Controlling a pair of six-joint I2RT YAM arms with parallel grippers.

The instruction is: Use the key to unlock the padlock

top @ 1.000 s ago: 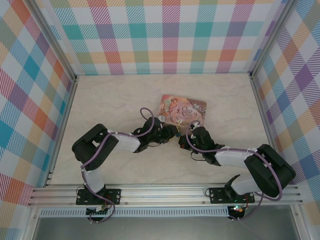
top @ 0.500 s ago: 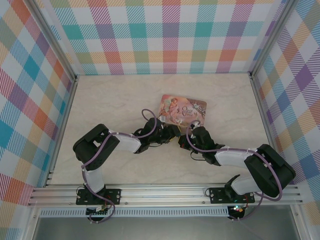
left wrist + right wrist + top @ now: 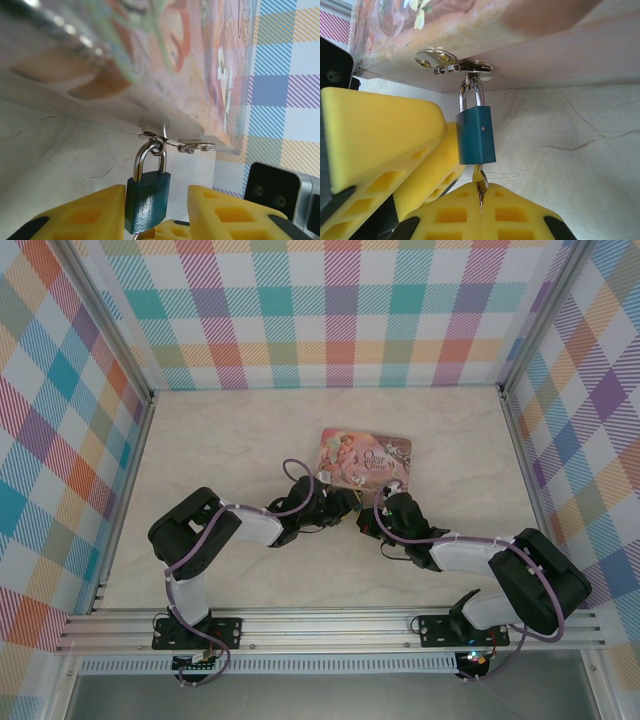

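The blue-teal padlock [image 3: 147, 200] hangs by its silvery shackle from the hasp [image 3: 172, 146] of the pink tin [image 3: 366, 457]. My left gripper [image 3: 156, 196] is open around the lock body: one yellow finger rests against its side and the other stands a gap away. In the right wrist view the padlock [image 3: 476, 135] shows with the thin key [image 3: 480, 184] entering its bottom. My right gripper [image 3: 481, 200] is shut on the key just below the lock. The left gripper's fingers [image 3: 380, 135] sit beside the lock there. From above, both grippers [image 3: 345, 502] [image 3: 368, 520] meet at the tin's near edge.
The tin lies flat on the pale marbled table [image 3: 220, 440], slightly right of centre. Plaid walls [image 3: 330, 310] enclose the left, back and right sides. The right wrist camera housing [image 3: 280, 192] looms close beside the left fingers.
The left arm has edged slightly to the right toward the tin. The right arm and the padlock look unmoved.
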